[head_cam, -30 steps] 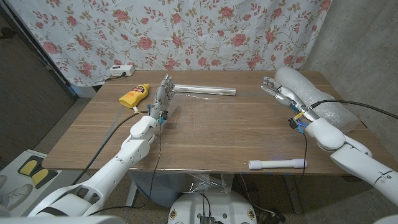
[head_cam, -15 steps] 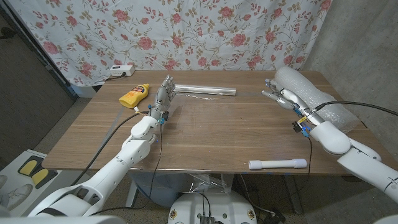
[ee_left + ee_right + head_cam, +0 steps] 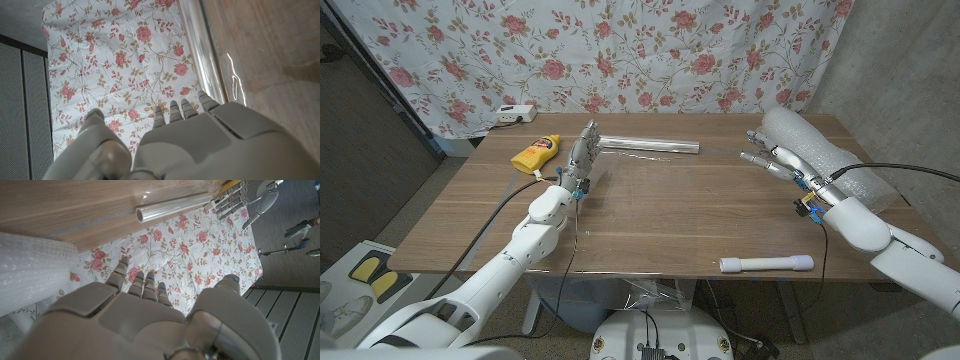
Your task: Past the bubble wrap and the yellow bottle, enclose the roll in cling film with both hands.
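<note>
Hands raised at the far worktop

Roll (image 3: 648, 146) is seen lying along the far edge of the worktop (image 3: 650, 225), with film (image 3: 650, 170) drawn from it over the wood. Left hand (image 3: 584, 152) is held released beside the roll's left end, nothing grasped. Right hand (image 3: 767, 154) is held released against the bubble wrap (image 3: 820, 155). Bottle (image 3: 537, 153) lies left of the left hand.

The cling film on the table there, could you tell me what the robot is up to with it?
The robot is about to wrap a white roll, which lies untouched near the front edge of the table. A sheet of cling film is drawn out across the wood from its roll at the back. The left hand is at the film roll's left end; the right hand hovers beside the bubble wrap. The yellow bottle lies at back left.
</note>
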Robot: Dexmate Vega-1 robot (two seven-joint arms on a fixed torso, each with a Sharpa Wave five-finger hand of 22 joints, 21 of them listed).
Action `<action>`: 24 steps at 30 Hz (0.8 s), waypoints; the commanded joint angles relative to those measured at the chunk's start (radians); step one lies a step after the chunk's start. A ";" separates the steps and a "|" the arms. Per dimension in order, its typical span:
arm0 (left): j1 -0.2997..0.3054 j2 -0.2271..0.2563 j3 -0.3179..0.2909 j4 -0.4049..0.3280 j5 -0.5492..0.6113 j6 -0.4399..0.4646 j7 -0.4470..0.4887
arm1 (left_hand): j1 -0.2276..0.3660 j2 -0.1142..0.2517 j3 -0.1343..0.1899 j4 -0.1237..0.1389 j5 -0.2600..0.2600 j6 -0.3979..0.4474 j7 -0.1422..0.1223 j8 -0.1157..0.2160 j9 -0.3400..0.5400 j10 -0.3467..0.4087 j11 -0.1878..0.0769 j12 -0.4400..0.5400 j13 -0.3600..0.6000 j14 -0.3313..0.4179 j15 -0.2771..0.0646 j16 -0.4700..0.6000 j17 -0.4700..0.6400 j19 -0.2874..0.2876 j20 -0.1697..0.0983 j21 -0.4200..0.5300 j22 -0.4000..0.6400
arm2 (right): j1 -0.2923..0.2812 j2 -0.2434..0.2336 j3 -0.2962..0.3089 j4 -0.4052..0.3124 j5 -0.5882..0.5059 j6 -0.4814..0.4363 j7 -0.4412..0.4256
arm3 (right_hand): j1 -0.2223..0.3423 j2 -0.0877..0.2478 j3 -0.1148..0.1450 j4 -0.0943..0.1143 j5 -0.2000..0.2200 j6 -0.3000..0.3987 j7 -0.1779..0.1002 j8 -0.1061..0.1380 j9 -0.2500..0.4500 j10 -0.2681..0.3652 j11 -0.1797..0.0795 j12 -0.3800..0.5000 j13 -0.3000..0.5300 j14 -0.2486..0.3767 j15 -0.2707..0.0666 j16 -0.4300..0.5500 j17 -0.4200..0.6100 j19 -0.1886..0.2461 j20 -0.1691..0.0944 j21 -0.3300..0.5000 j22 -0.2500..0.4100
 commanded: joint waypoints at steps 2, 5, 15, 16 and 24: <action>0.005 0.007 0.001 -0.004 0.006 -0.010 0.000 | 0.000 0.006 0.001 -0.006 0.002 0.009 0.000 0.005 0.002 0.003 -0.005 0.002 0.002 -0.010 -0.002 0.006 0.005 0.001 0.000 -0.001 0.003 | -0.060 -0.026 0.052 -0.032 -0.019 -0.019 0.005 | 0.016 0.000 0.000 -0.009 -0.003 -0.003 0.004 -0.004 0.003 -0.003 0.003 -0.006 0.004 -0.005 0.000 -0.006 0.002 -0.002 -0.004 -0.002 0.002; 0.005 0.004 0.002 -0.001 0.007 -0.012 0.001 | 0.000 0.005 0.001 -0.006 0.002 0.009 0.000 0.005 0.002 0.003 -0.005 0.002 0.002 -0.010 -0.002 0.006 0.005 0.001 0.001 -0.002 0.003 | -0.073 -0.033 0.065 -0.039 -0.024 -0.020 0.011 | 0.021 0.001 0.002 -0.012 -0.003 -0.004 0.003 -0.004 0.003 0.000 0.001 -0.005 0.004 -0.005 -0.003 -0.007 0.002 -0.002 -0.003 -0.003 0.002; 0.002 -0.009 -0.001 0.032 -0.015 -0.047 -0.039 | -0.002 0.003 -0.001 -0.008 0.002 0.011 -0.001 0.006 0.002 0.005 -0.007 0.002 0.002 -0.009 -0.001 0.007 0.005 0.001 0.000 -0.002 0.003 | -0.119 -0.028 0.111 -0.052 -0.085 -0.005 -0.016 | 0.060 -0.003 0.015 -0.036 0.002 0.029 -0.004 0.003 0.002 0.033 -0.012 0.001 0.004 0.031 -0.029 0.001 0.000 0.038 -0.018 0.005 0.002; 0.005 0.000 0.000 0.016 -0.006 -0.031 -0.025 | -0.003 0.003 -0.002 -0.008 0.002 0.011 0.000 0.006 0.002 0.005 -0.007 0.003 0.002 -0.009 -0.001 0.007 0.005 0.001 0.001 -0.002 0.003 | -0.123 -0.028 0.116 -0.055 -0.090 -0.006 -0.017 | 0.060 -0.003 0.015 -0.036 0.003 0.029 -0.004 0.003 0.002 0.033 -0.012 0.001 0.004 0.031 -0.030 0.001 0.000 0.040 -0.019 0.006 0.002; 0.007 -0.006 0.004 0.014 0.013 -0.031 0.006 | -0.009 -0.004 -0.007 -0.008 0.001 0.013 -0.001 0.006 0.002 0.007 -0.002 0.003 0.002 -0.008 0.001 0.008 0.006 0.000 0.003 -0.002 0.003 | -0.131 -0.020 0.127 -0.057 -0.086 -0.010 0.009 | 0.071 -0.007 0.018 -0.043 0.004 0.009 0.002 -0.009 0.002 0.000 -0.008 -0.015 0.005 0.021 -0.012 -0.006 0.000 0.029 -0.006 -0.003 0.002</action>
